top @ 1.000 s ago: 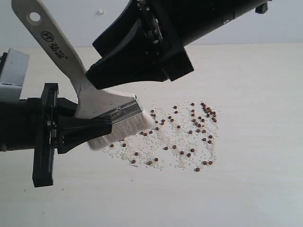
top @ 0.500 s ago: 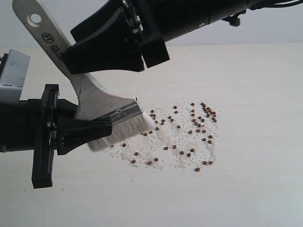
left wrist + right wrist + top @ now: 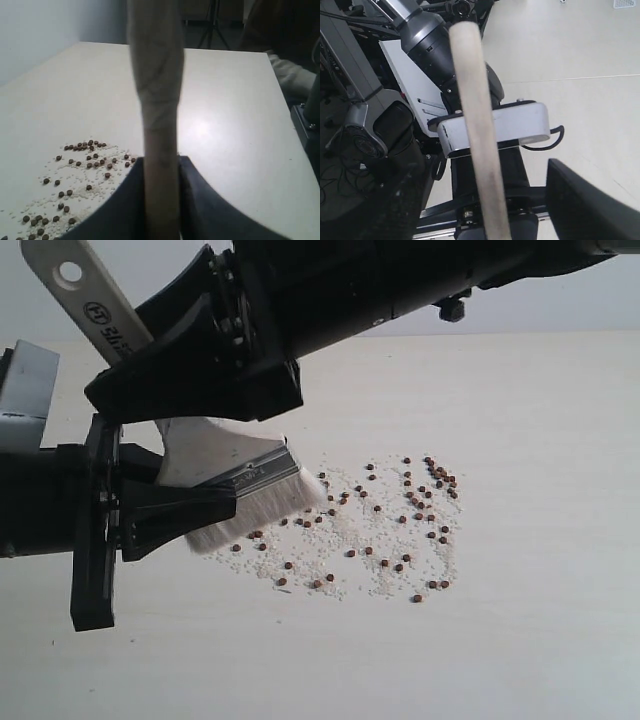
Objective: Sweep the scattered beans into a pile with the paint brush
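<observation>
The paint brush [image 3: 215,455] stands tilted, its whitish bristles [image 3: 262,508] in the air well above the table. My left gripper [image 3: 225,502] is shut on the brush near its metal band; its wrist view shows the brush [image 3: 160,100] edge-on between the jaws [image 3: 161,167], with the beans [image 3: 82,162] beside it. My right gripper [image 3: 190,400] reaches across from the upper right and straddles the cream handle [image 3: 472,100]. It is open [image 3: 487,200], both fingers apart from the wood. The beans lie spread among whitish crumbs, densest at the far right [image 3: 440,478].
The pale table [image 3: 540,620] stretches right of and in front of the beans. Its far edge [image 3: 220,50] and side edge [image 3: 295,150] show in the left wrist view. The left arm's white bracket [image 3: 520,122] and black base sit under the handle in the right wrist view.
The right gripper has moved left across the handle and now spans it just above the left gripper. The handle end has shifted slightly left. Bristles and beans stay put.
</observation>
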You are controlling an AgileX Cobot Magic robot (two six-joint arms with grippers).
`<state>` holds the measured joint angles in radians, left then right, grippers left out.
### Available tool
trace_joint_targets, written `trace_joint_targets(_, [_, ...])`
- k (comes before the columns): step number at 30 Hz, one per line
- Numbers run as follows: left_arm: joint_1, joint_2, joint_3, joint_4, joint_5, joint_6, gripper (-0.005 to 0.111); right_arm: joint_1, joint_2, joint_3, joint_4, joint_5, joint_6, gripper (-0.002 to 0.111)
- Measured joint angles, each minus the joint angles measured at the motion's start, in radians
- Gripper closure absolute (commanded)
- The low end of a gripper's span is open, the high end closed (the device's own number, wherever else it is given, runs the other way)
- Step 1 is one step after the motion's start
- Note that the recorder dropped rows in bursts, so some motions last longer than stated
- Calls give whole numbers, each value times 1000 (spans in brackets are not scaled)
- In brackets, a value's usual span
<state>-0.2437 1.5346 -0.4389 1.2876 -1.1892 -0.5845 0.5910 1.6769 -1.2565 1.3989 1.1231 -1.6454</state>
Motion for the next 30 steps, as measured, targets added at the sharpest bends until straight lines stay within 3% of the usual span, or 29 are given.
trace_joint_targets(13, [0,0,0,0,0,0,107,39,32,0,17,-45,-2,44])
trace_joint_targets(22, [0,0,0,7,0,0,107,39,37,0,17,-50,-3,49])
trace_joint_targets(27, [0,0,0,7,0,0,107,39,37,0,29,-50,-16,59])
trace_joint_targets(30, [0,0,0,9,0,0,107,39,37,0,49,-50,-20,60])
